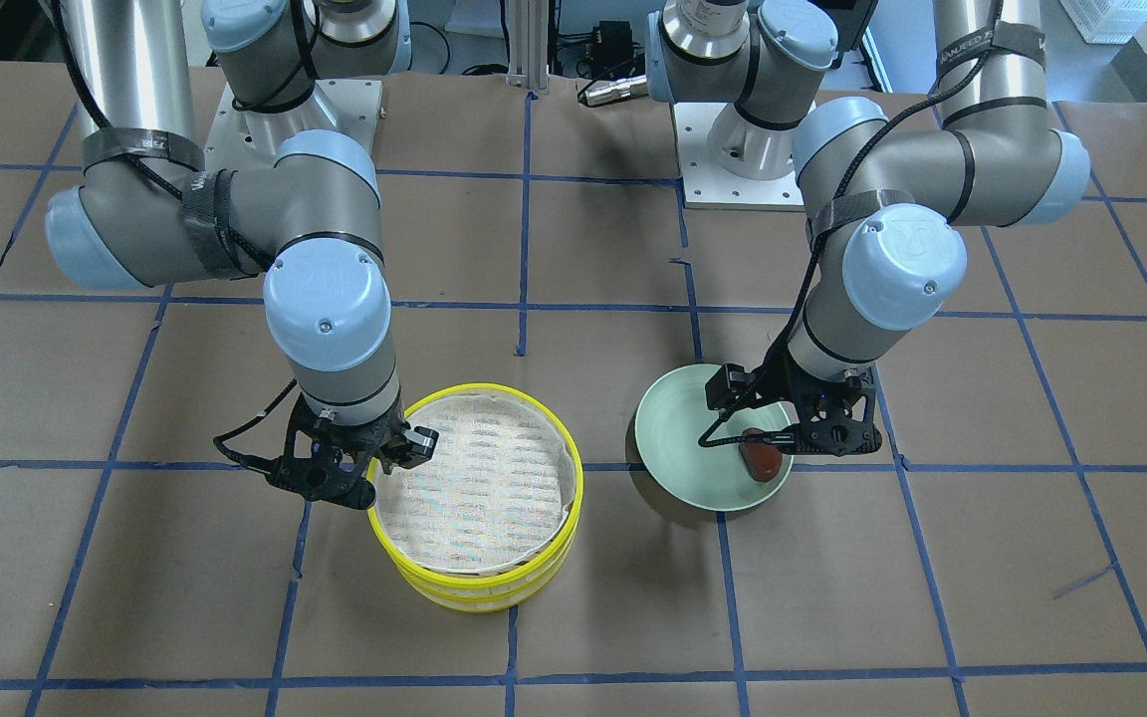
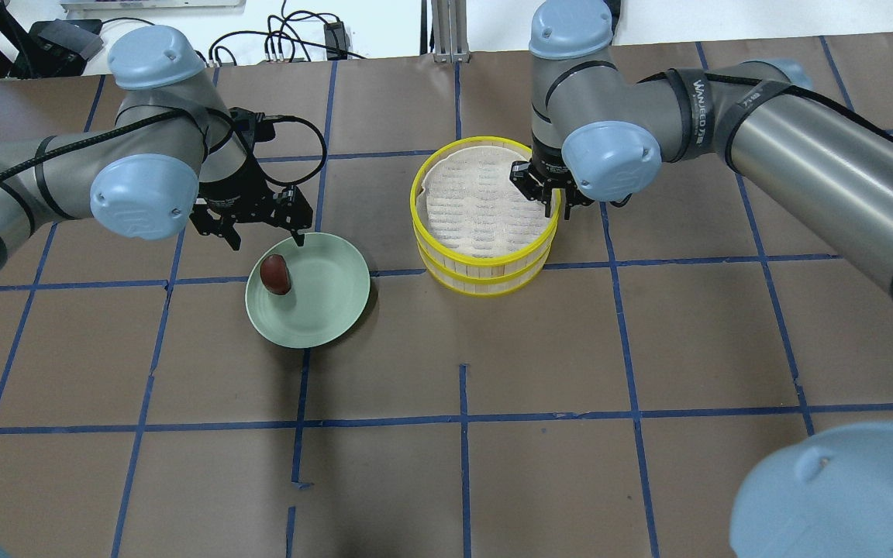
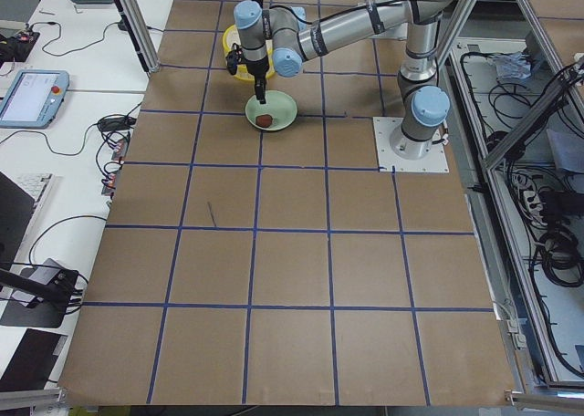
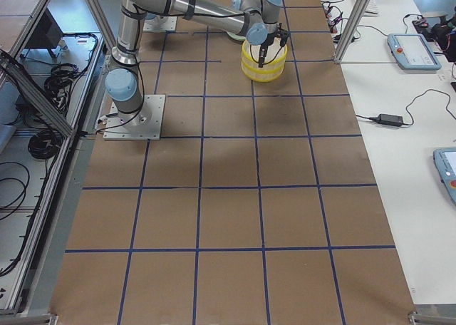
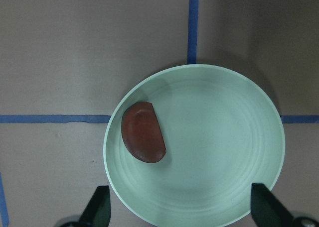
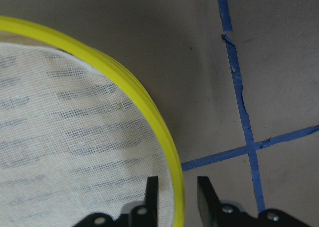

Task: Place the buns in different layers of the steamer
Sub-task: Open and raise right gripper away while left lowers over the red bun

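Looking down through the left wrist camera, I have the left gripper [image 5: 179, 188] spread wide and holding nothing. Its two fingers [image 5: 99, 207] show at the bottom edge, on either side of the green bowl [image 5: 224, 137] below it. The reddish-brown bun [image 5: 143, 139] lies inside that bowl, off toward one edge and well apart from both fingers. The bowl sits on the brown table [image 2: 648, 349] where blue tape lines cross. Beyond it, a little farther out from the robot and off to its right, stands the stack of yellow-rimmed trays [image 2: 485, 271]. The top tray [image 2: 485, 253] has its whitish cloth liner [image 6: 60, 137] facing up. My right gripper [image 6: 177, 179] is down at that tray's rim on the side away from the bowl, with one finger inside over the cloth and one outside. The jaws are narrowed, but a sliver of table shows between the outer finger and the yellow edge, so they straddle the rim rather than squeeze it.
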`<state>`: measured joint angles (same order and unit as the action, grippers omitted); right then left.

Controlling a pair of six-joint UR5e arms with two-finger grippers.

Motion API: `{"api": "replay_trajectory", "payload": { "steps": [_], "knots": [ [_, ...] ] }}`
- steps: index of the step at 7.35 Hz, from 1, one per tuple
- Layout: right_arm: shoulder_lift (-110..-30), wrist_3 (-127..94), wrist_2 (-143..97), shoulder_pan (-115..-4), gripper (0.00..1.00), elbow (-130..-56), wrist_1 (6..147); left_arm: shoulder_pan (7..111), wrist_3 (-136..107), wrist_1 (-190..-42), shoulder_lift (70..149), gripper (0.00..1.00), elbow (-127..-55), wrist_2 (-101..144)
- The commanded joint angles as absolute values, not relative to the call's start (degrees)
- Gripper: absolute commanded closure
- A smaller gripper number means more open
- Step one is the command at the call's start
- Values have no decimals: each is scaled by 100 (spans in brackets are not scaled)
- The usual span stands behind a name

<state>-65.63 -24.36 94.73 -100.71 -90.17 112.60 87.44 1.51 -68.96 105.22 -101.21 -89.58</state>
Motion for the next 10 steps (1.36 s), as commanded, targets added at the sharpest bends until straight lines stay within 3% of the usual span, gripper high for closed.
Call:
{"api": "replay_trajectory", "payload": {
  "steps": [1,5,10],
  "knots": [
    [-6897,-2295,9483,-10029,11,-8895,11146,8745,158,-6821,10538,0,-10160,-8965],
    [-7573,-857,9334,-9205,11,-7877,9093,8736,176,-6732,10547,0,-10187,-8965],
    [-7866,-589,9237,-9018,9,-8041,8850,8736,106,-6244,11046,0,-10396,-9008]
  ]
}}
